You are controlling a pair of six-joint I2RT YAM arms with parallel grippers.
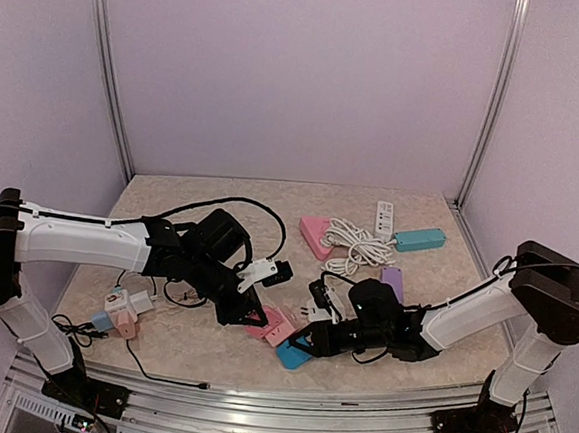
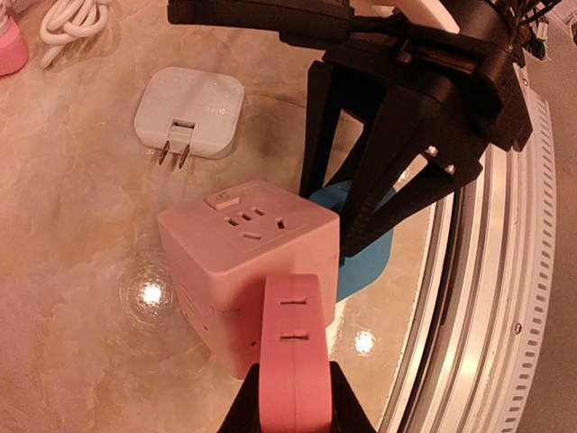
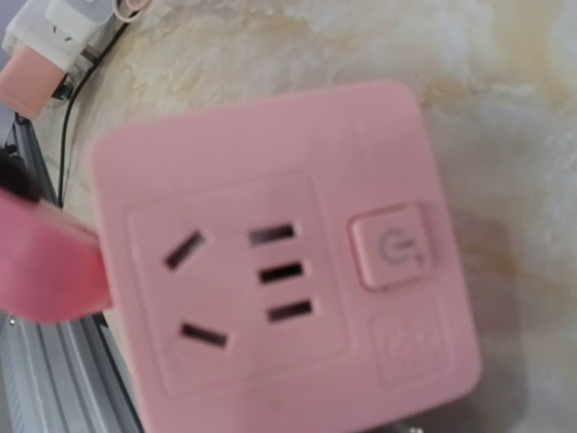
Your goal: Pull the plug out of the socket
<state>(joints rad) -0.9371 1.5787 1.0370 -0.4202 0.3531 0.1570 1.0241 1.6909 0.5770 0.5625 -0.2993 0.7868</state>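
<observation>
**Q:** Where does the job stand?

**A:** Grip stage, pull not yet made. My left tool [image 2: 290,390] is clenched on the pink plug [image 2: 290,334], low centre of the left wrist frame. The plug looks seated in the near side face of the pink cube socket [image 2: 243,244], which is held tilted above the table [image 2: 81,225].

**Q:** And your right tool?

**A:** My right tool [image 2: 334,194] comes in from the upper right, fingers down behind the cube's far edge, beside a blue block [image 2: 365,266]. Whether they clamp the cube or stand loose, I cannot tell.

**Q:** Next move?

**A:** My judgement: pin the cube first, or it will drag along. Then draw the plug straight back along its pins, no twisting.

**Q:** Any writing?

**A:** There is a power symbol on the button [image 3: 392,245], right of the outlets in the right wrist frame. The faint embossed mark below it is unreadable. The grey adapter [image 2: 191,113], upper left, carries pale lettering too faint to read. No brand is legible.
</observation>
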